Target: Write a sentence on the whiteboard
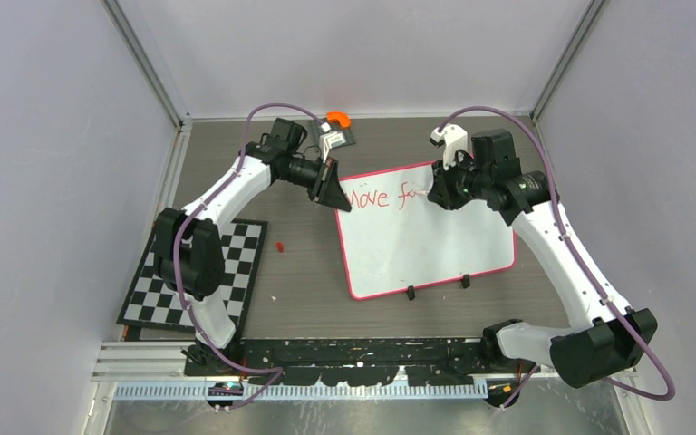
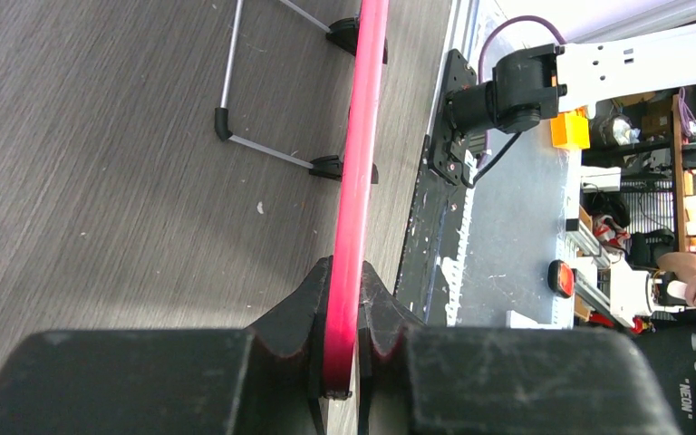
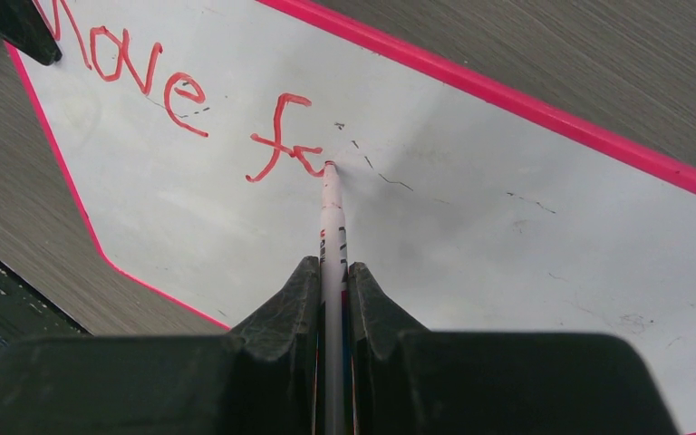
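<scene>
Held up at a slant over mid-table between the two arms: whiteboard, pink-red rim, two black clips on its near edge. Left gripper: closed on the board's rim at the far-left corner, one finger on each face. Right gripper: clamped on a white marker, tip touching the board. Sentence: red, reads "Move f" plus a short stroke at the marker tip. Checkerboard mat: near left, well apart from the board.

Left hand clamped, right hand gripping
</scene>
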